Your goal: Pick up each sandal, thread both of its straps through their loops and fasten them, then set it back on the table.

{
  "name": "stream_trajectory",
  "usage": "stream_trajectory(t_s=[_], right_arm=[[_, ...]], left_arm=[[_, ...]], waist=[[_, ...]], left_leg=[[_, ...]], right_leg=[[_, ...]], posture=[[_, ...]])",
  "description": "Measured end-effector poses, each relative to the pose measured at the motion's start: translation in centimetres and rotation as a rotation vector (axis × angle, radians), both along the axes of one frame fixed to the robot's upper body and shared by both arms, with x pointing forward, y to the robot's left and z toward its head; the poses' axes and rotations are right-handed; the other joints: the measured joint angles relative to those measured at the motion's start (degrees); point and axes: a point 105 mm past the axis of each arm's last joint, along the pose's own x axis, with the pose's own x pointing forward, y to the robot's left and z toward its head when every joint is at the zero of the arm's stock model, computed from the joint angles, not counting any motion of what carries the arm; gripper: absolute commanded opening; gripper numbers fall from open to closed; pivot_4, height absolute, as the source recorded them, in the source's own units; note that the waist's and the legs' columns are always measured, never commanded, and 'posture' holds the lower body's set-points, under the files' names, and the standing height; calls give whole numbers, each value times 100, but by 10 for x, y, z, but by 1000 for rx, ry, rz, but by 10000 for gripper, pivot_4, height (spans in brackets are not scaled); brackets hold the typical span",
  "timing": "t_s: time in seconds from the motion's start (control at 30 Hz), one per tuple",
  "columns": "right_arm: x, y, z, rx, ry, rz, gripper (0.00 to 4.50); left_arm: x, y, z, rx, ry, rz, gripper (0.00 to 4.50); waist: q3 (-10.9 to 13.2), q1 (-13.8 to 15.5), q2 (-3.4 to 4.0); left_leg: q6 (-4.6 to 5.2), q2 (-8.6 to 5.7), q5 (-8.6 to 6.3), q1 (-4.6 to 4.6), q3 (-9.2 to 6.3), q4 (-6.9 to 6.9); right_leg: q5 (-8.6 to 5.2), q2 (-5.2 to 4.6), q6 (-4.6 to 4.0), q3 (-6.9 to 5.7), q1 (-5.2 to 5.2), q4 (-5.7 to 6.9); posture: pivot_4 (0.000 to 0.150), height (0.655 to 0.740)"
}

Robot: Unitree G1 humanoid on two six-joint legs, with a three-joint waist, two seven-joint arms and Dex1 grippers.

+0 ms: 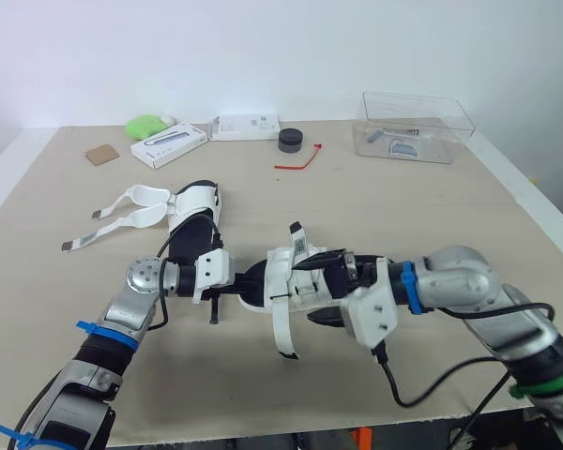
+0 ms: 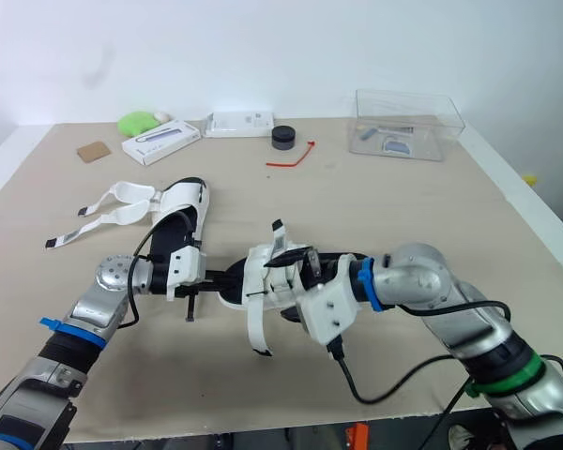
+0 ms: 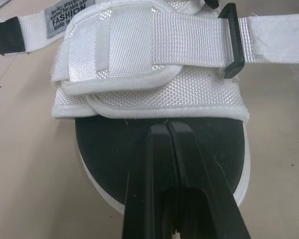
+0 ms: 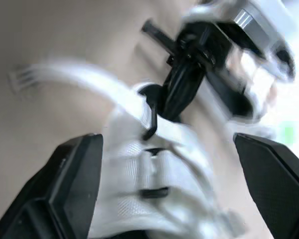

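Observation:
A white sandal with a black insole point(image 1: 283, 281) lies flat mid-table between my two grippers. One strap runs through its black loop point(image 3: 230, 40); another strap point(image 1: 283, 337) points loose away from me. My left gripper point(image 1: 231, 279) is shut, its fingertips point(image 3: 167, 130) lying over the insole at the sole's end. My right gripper point(image 1: 319, 291) is open, with its fingers point(image 4: 74, 189) on either side of the sandal's upper. The second sandal point(image 1: 195, 211) lies behind the left arm with both straps point(image 1: 122, 214) spread open to the left.
Along the table's far edge stand a clear plastic box point(image 1: 418, 127), a black round object point(image 1: 291, 141), a red tie point(image 1: 300, 161), two white boxes point(image 1: 169, 145), a green object point(image 1: 148, 125) and a brown card point(image 1: 101, 155).

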Motion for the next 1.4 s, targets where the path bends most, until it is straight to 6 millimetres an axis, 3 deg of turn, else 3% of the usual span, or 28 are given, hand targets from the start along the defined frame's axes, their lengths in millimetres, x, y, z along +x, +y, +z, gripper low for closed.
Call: stream_trajectory(t_s=[0.1, 0.2, 0.33, 0.67, 0.77, 1.0, 1.23, 1.33, 1.4], right_arm=[[-10, 4, -16, -44, -104, 149, 44910], [-21, 16, -19, -26, -144, 251, 44910], [-21, 26, -15, -2, -157, 280, 44910], [-19, 30, -30, -78, -105, 277, 44910], [-16, 28, -34, -88, -86, 265, 36506], [-20, 33, -35, -76, -48, 287, 1982], [-19, 35, -30, 20, 100, 221, 521], [-17, 47, -15, 236, 403, 79, 521], [-2, 51, 0, 365, 585, -51, 521]], left_arm=[[-1, 1, 0, -2, -1, 3, 0], [-1, 2, 0, -3, -1, 9, 0], [-1, 3, -1, -5, 5, 19, 0], [-1, 3, -1, -6, 9, 26, 0], [-1, 3, -1, -6, 11, 29, 0], [0, 3, -1, -6, 11, 31, 0], [0, 3, -1, -6, 13, 33, 0], [0, 5, -1, -2, 13, 36, 0], [1, 6, -2, -2, 15, 42, 0]], waist=[[0, 0, 0], [0, -6, 0], [0, -4, 0], [0, -1, 0], [0, -2, 0], [0, -2, 0], [0, -1, 0], [-2, -4, -3], [-2, -4, -3]], left_leg=[[1, 1, -1, 0, 4, -1], [2, 7, -1, 9, 10, -2], [1, 10, -1, 25, 11, -2], [1, 10, -1, 31, 23, -1], [1, 10, -1, 33, 27, -2], [1, 10, 0, 37, 32, -1], [1, 12, 0, 47, 35, -1], [1, 20, -1, 54, 37, -1], [0, 26, 1, 60, 39, 2]], right_leg=[[-2, 2, -4, 7, -3, 3], [1, 9, -12, 16, -3, 8], [2, 12, -20, 18, 5, 15], [-2, 11, -28, 26, 6, 17], [-2, 11, -29, 30, 6, 18], [4, 11, -24, 35, 7, 20], [5, 11, -26, 38, 13, 22], [12, 12, -38, 38, 13, 30], [17, 12, -44, 34, 15, 33]], posture=[[1500, 7400], [1500, 7400], [1500, 7400], [1500, 7400], [1500, 7400], [1500, 7400], [1500, 7400], [1500, 7400], [1500, 7400]])
